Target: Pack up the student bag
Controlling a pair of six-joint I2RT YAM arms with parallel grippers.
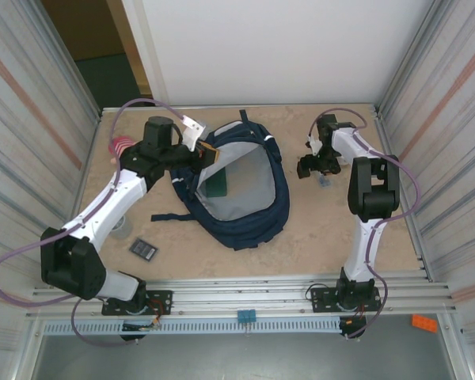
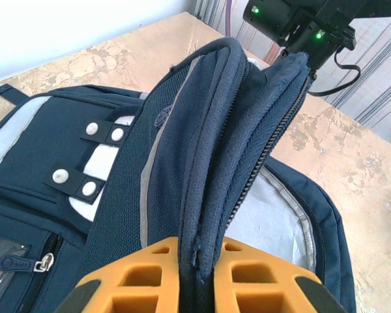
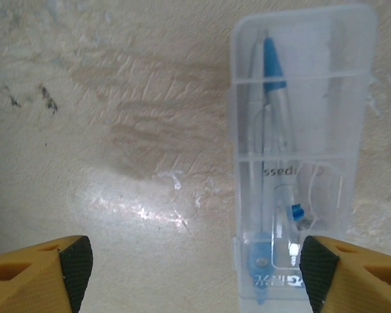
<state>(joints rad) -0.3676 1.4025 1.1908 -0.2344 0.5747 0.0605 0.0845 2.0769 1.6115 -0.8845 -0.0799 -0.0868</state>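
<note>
Two arms are at work over the table (image 1: 317,237). The left arm runs diagonally from its base up to the far left rim of the student bag (image 1: 245,229). There the left gripper (image 1: 208,150) is clamped narrowly on the edge of the bag's opening. The bag lies open at the table's centre, pale grey lining exposed, with a dark green item (image 1: 218,186) inside.

The right arm rises from its base, bends at the elbow and points its wrist down at the far right, well apart from the bag. The right gripper (image 1: 317,168) stands wide above a clear plastic case (image 1: 324,182).

The left wrist view adds the pinched zip edge rising between the orange fingers (image 2: 150,274), and snap tabs on white patches (image 2: 107,163). The right wrist view adds blue-tipped drawing instruments inside the case (image 3: 300,163), which one fingertip pad (image 3: 316,267) overlaps.
</note>
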